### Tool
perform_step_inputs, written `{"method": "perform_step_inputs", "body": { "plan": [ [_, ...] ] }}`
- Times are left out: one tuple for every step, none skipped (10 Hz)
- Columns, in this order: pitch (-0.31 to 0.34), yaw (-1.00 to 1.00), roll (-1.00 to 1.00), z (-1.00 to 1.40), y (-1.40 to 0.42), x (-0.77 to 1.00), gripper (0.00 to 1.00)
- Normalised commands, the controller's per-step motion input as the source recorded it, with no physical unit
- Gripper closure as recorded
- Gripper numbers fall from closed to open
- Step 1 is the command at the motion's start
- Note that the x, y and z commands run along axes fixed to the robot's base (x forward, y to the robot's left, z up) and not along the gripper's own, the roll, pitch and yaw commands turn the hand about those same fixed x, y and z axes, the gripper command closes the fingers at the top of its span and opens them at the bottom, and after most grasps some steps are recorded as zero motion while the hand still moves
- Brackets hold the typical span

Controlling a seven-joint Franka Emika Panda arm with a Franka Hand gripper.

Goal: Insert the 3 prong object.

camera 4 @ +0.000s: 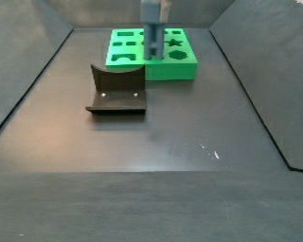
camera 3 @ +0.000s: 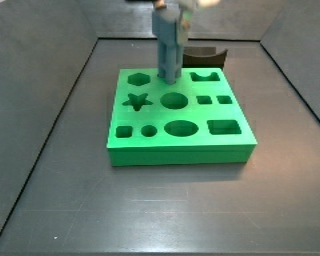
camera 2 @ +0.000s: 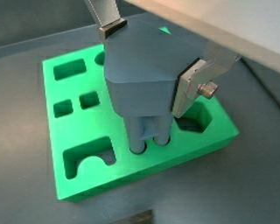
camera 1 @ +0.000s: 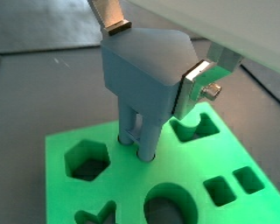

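Gripper point(camera 1: 154, 54): clamped on 3 prong object point(camera 2: 149, 74), held upright so prongs point down.
Object: over green block point(camera 3: 180, 120), prongs at, poss. just inside, its slot; depth unclear.
Fixture point(camera 4: 116, 92): on worktop point(camera 4: 167, 142), unused.

The 3 prong object point(camera 1: 146, 74) is seen as a plain blue-grey in both wrist views, its prongs the same shade, and it is clamped by the gripper point(camera 1: 154, 54), whose fingers point(camera 1: 199, 85) are shown as flat silver plates. The board point(camera 3: 180, 148) is coloured a bright, unpatterned green, with its cut-out shapes rendered in darker green shadow. A faint green tint is cast on the right-hand gripper finger. The fixture point(camera 4: 116, 90) at 9 o'clock in a side view is shown dark brown-black. The floor point(camera 4: 154, 142) is a dull dark grey.
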Motion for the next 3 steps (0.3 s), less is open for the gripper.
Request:
{"method": "perform_step_inputs", "body": {
  "plan": [
    [-0.15,-0.18,-0.26,-0.5,0.05,0.12,1.0],
    [-0.044,-0.2,-0.2,-0.47,0.0,0.27,1.0],
    [0.0,-0.13,-0.06,-0.26,0.0,0.25,1.0]
  ]
}}
